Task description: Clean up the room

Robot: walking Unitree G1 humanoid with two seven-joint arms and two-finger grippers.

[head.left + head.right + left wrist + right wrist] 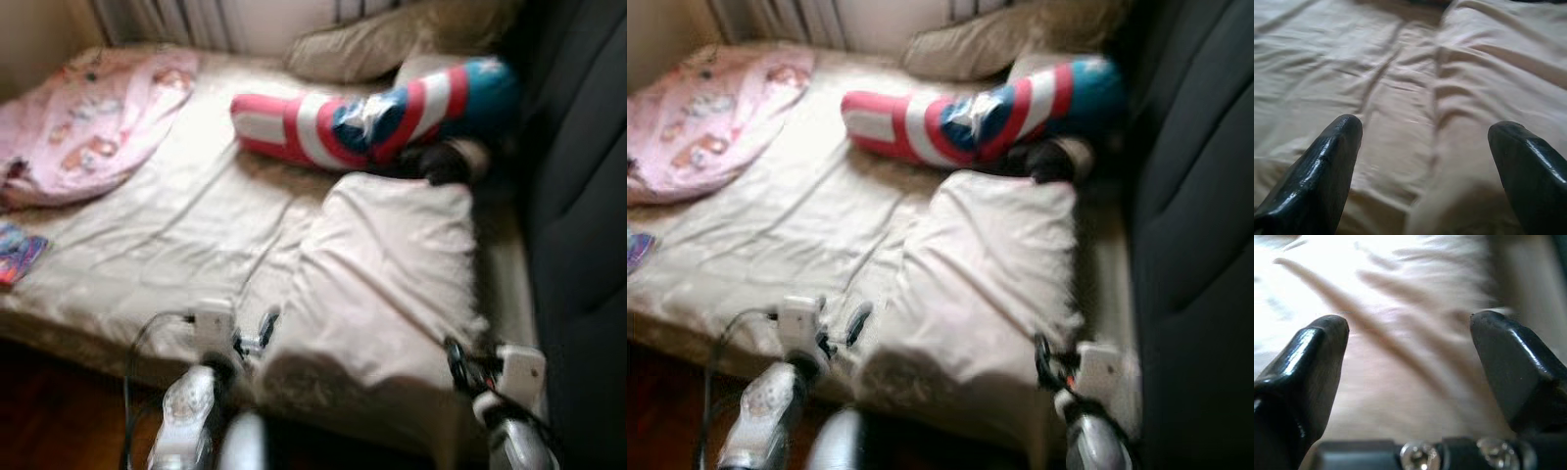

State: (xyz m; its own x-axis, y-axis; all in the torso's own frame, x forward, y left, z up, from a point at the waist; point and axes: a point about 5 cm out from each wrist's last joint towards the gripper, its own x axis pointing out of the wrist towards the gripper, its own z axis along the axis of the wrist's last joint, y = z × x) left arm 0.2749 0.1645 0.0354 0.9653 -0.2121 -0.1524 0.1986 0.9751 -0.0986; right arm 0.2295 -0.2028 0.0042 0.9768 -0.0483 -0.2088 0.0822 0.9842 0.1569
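Observation:
A white pillow [387, 274] lies on the cream bed sheet [176, 225], near the bed's front right. Behind it rests a long red, white and blue bolster with a star [372, 113]. A pink patterned blanket [93, 122] is bunched at the back left. My left gripper [1425, 127] is open over the sheet at the pillow's left edge, low by the bed's front edge [250, 338]. My right gripper [1408, 320] is open over the pillow's front right corner [465, 367]. Neither holds anything.
A beige pillow [392, 39] leans at the head of the bed. A small dark object [441, 162] sits beside the bolster. A colourful flat item [18, 253] lies at the left edge. A dark padded surface [578, 196] rises on the right. Wooden floor [49, 411] shows lower left.

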